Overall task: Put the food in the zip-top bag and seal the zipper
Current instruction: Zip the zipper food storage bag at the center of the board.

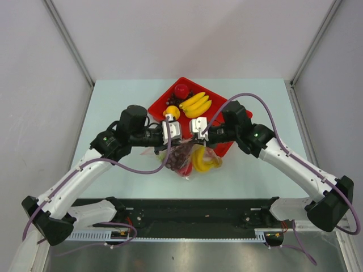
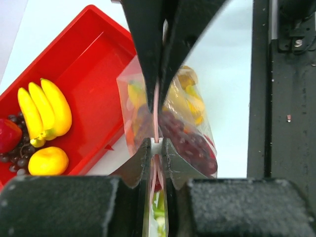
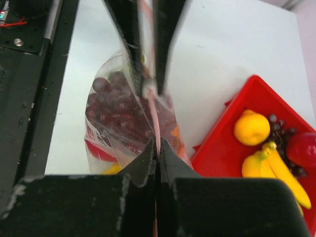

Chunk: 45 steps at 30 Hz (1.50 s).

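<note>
A pale bench (image 1: pixel 113 102) carried a red tray (image 1: pixel 161 103) near the middle of its far edge. Two robot arms reached in from the near edge and met over the bench's centre.

Between them they held up a clear zip-top bag (image 1: pixel 190 157), just on the near side of the tray. The bag hung below the pincers with food already inside: dark bagged grapes (image 3: pixel 111 96), a yellow bagged banana bunch (image 1: pixel 203 160) and something red lower down.

The left pincer (image 1: pixel 172 131) was closed tight on the pink zipper (image 2: pixel 156 106) along the bag's mouth. The right pincer (image 1: pixel 198 127) was pinched fully shut on the same strip, close beside the left one. Whether the strip between them was pressed sealed could not be told.

More food lay on the tray, not yet bagged: loose bananas (image 1: pixel 197 105), a red apple (image 1: pixel 181 90), an orange-yellow fruit (image 1: pixel 172 112) and a small cluster of loose grapes (image 1: pixel 169 102).

The task looked partly done. Some food was bagged and the pincers were at the zipper, but several pieces sat outside.
</note>
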Available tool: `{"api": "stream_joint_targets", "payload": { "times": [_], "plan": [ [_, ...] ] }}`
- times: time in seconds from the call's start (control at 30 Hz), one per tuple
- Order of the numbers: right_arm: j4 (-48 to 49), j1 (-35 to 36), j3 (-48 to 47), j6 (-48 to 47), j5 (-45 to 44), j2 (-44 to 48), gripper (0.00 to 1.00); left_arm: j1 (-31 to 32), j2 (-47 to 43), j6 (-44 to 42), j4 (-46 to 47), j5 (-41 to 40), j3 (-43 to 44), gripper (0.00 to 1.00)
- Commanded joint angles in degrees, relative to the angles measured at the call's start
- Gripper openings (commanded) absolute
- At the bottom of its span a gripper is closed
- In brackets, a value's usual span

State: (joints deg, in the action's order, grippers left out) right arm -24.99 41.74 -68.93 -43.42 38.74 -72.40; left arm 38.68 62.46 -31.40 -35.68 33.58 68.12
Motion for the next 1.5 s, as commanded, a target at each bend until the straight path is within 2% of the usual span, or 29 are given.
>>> {"api": "stream_joint_targets", "payload": {
  "times": [0.0, 0.2, 0.43, 0.7, 0.9, 1.03, 1.13, 1.27, 1.37, 1.47],
  "plan": [
    [-0.5, -5.3, -0.8, 0.8, -0.2, 3.0, 0.0, 0.3, -2.9, -0.2, -2.3, -3.9, -2.7, 0.0],
    [2.2, -10.4, 2.9, 0.1, 4.5, 7.3, 0.0, 0.3, -6.2, -0.5, -3.7, -7.4, -5.6, 0.01],
    [1.9, -13.1, 6.8, -2.1, 7.6, 10.8, 0.0, -0.8, -8.8, -1.8, -4.0, -11.7, -7.7, 0.01],
    [2.1, -14.8, 7.0, 0.7, 8.2, 11.4, 0.0, -9.5, -9.5, -2.4, -7.5, -11.7, -5.7, 0.01],
    [5.4, -14.6, 7.0, 5.2, 9.3, 11.8, 0.0, -10.7, -9.5, -0.9, -7.5, -9.6, -3.3, 0.0],
    [8.0, -12.9, 7.0, 10.5, 12.3, 14.2, 0.0, -10.7, -11.9, -2.2, -10.6, -2.9, -0.5, 0.0],
    [4.0, -8.4, 7.0, 13.7, 13.2, 16.8, 0.0, -10.8, -15.3, -2.5, -13.4, 0.2, 1.0, 0.0],
    [0.8, -1.6, 7.2, 17.7, 10.1, 18.1, 0.0, -10.8, -16.9, -2.8, -19.8, 1.0, 4.8, 0.0],
    [3.5, 0.9, 7.5, 22.2, 9.9, 18.0, 0.0, -10.8, -17.1, -2.2, -22.5, 1.5, 7.6, 0.0],
    [6.0, 1.2, 7.8, 26.6, 8.4, 15.9, 0.0, -10.8, -16.2, -1.5, -22.2, 1.2, 6.3, 0.0]
  ]
}}
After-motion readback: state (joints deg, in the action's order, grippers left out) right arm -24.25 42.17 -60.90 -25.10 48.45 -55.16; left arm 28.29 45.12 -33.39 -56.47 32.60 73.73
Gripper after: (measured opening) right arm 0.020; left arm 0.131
